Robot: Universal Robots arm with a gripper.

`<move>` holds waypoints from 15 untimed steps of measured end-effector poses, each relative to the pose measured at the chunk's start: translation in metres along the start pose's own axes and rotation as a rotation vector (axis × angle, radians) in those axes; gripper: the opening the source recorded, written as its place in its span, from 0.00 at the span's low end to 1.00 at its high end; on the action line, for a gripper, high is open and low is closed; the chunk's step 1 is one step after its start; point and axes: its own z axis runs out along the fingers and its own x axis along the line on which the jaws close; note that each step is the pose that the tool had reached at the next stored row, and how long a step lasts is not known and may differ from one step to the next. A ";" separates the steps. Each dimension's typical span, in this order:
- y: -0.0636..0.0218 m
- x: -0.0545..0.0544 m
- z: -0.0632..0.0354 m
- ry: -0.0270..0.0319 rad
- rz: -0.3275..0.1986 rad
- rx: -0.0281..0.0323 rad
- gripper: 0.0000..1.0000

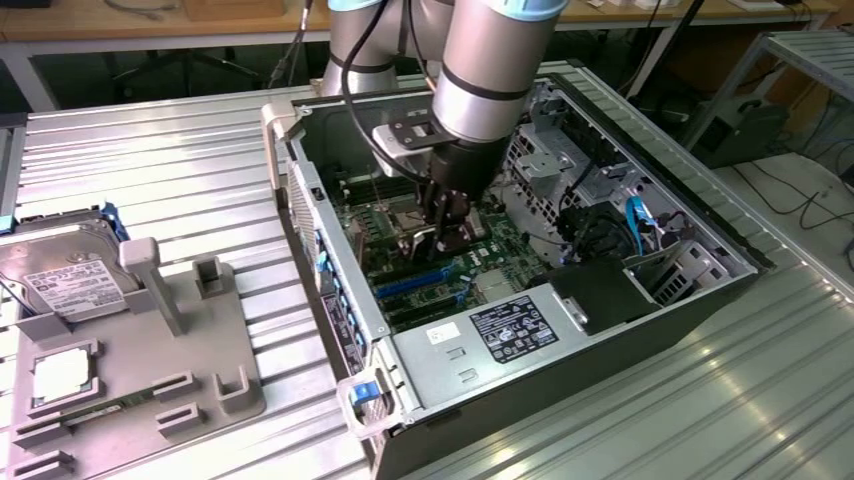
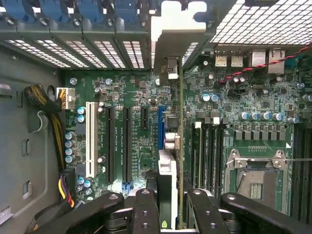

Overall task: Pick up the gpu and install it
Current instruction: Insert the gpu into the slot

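End effector is pinching the gpu, fingers clamped on either flank near its upper edge. The card is seen edge-on.

The gpu hangs inside the case, upright over the board, running alongside the blue slot. I can't tell if the contact edge is touching the slot or only just above it. Its silver bracket points at the vented rear wall.

Handling, my read: light, stiff and fragile. It won't flex, so any tilt loads the slot. The grip on the flat flanks up top looks right (away from the contact edge and the bracket). The smooth faces could slip if pushed hard.

Beyond that on the board is an empty CPU socket.

Further out, the case lies on its side on the ribbed metal table. A grey tray toward the exterior view's left carries a hard drive.

Writing: there's a white label on the hard drive, a black label on the silver box in the case, and white print on the board. None of it is legible.
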 end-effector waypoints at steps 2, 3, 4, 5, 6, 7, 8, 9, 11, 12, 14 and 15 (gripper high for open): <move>0.0001 0.002 0.0012 0.0001 -0.002 0.0000 0.28; 0.0004 0.002 0.0017 -0.0001 -0.002 0.0001 0.28; 0.0010 0.002 0.0021 0.0000 -0.003 0.0000 0.28; 0.0018 0.002 0.0025 0.0001 -0.004 0.0000 0.28; 0.0025 0.002 0.0029 0.0001 -0.005 0.0000 0.28; 0.0028 0.002 0.0032 0.0003 -0.007 0.0000 0.28; 0.0029 0.002 0.0034 0.0005 -0.010 0.0005 0.28; 0.0031 0.002 0.0036 0.0005 -0.011 0.0018 0.28; 0.0031 0.002 0.0039 0.0006 -0.013 0.0041 0.28; 0.0032 0.002 0.0040 0.0006 -0.014 0.0048 0.28; 0.0035 0.002 0.0044 0.0005 -0.014 0.0051 0.28; 0.0039 0.002 0.0046 0.0004 -0.015 0.0050 0.28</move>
